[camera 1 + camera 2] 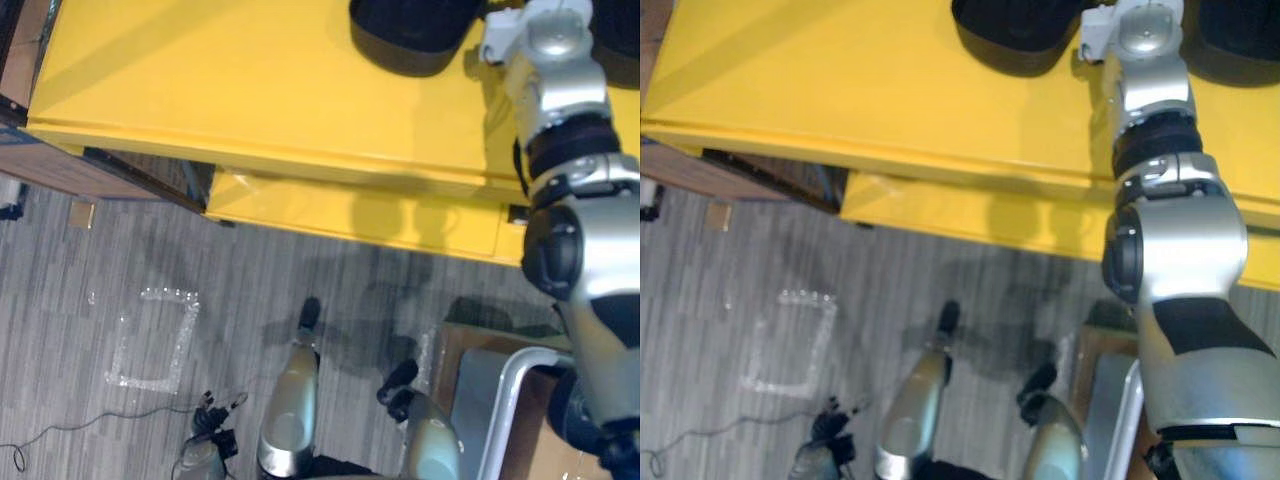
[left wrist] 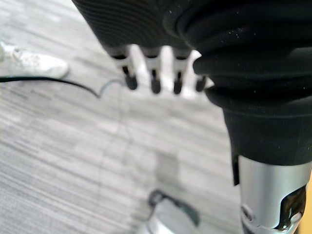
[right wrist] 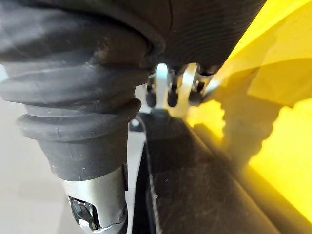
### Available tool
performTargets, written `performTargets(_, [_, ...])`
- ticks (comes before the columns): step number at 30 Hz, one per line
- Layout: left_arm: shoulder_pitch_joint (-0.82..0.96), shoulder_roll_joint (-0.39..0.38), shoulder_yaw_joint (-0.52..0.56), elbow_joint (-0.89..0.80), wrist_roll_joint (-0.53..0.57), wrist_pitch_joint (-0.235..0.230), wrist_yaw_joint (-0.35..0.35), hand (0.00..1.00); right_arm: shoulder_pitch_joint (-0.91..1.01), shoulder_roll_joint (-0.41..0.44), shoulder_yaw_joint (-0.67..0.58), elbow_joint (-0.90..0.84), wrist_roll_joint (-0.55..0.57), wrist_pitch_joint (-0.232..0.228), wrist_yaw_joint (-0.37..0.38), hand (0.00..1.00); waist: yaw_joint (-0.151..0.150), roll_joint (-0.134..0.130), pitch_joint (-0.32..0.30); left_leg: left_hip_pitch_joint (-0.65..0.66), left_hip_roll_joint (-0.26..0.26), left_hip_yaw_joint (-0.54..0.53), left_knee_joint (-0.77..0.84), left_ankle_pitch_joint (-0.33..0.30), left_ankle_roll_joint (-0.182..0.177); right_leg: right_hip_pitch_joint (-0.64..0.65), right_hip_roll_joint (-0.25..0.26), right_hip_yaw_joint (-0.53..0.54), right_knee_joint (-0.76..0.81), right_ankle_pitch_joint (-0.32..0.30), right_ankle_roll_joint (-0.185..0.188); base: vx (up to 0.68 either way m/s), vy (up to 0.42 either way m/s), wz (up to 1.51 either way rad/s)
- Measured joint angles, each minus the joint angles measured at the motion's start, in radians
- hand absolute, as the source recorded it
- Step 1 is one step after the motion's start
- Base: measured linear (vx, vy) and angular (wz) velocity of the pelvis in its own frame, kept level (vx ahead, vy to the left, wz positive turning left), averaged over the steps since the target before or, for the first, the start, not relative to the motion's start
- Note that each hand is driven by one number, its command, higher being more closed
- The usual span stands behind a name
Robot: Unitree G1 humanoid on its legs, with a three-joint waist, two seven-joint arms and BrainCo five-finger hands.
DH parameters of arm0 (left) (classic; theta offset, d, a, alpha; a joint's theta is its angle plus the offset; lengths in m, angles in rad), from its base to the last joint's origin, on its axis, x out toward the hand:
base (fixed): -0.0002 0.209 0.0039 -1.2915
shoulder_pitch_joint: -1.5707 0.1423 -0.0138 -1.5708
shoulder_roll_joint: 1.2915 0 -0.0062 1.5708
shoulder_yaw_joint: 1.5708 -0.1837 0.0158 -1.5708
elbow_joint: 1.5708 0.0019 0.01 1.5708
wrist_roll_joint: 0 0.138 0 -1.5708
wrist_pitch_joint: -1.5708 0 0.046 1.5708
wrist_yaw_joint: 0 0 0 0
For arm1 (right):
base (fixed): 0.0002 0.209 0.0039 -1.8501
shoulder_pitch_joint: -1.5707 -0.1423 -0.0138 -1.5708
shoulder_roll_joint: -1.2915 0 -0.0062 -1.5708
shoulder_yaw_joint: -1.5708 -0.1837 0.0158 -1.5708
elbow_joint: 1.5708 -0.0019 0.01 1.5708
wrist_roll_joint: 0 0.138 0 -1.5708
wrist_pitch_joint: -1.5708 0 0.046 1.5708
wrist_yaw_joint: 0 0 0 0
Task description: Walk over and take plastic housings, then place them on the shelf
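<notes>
The head views show a yellow table (image 1: 250,90) across the top. Grey floor (image 1: 120,250) lies below it, with a square of clear tape (image 1: 150,340) stuck on. A black housing (image 1: 410,35) sits on the table at the far edge, its upper part cut off. The right arm reaches up beside it, and the arm's end runs out of the picture there. Another dark shape (image 1: 1240,30) sits past the arm, too cropped to identify.

The right wrist view gives what the head views miss. The right hand (image 3: 170,92) hangs over the housing, which spreads black and broad below it with the yellow table alongside. Its fingers look straight and hold nothing. I cannot tell whether their tips touch the housing, and the thumb is hidden.

The left hand (image 2: 153,80) hangs low over the floor, fingers loose and empty. It is small and hard to make out in the head views. Its wrist view also shows a person's white shoe (image 2: 34,63).
</notes>
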Motion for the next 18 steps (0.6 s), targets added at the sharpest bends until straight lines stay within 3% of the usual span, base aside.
performTargets(10, [0.004,0.0,-0.009,-0.002,-0.002,-0.016,-0.001,0.0,0.0,-0.093,0.015,0.008,-0.068,0.003,-0.003,0.0,0.002,0.012,-0.007,-0.019,-0.014,-0.027,0.008,0.0,0.0,-0.009,-0.021,-0.025,0.032,-0.022,0.005,0.0,-0.013,0.09])
performTargets(16, [0.011,0.0,-0.01,-0.004,-0.002,-0.018,-0.004,0.0,0.0,-0.107,0.044,0.01,-0.09,0.002,-0.001,0.0,0.006,0.013,-0.006,-0.02,-0.017,-0.027,0.008,0.0,0.0,-0.012,-0.026,-0.024,0.034,-0.024,0.006,0.0,0.0,0.0])
performTargets(18, [0.011,0.0,-0.036,-0.017,-0.002,-0.018,-0.008,0.0,-0.001,-0.115,0.066,0.009,-0.09,0.002,0.002,0.0,0.01,0.026,-0.005,-0.02,-0.017,-0.027,0.009,0.0,0.0,-0.013,-0.027,-0.024,0.035,-0.024,0.006,-0.02,-0.005,0.0])
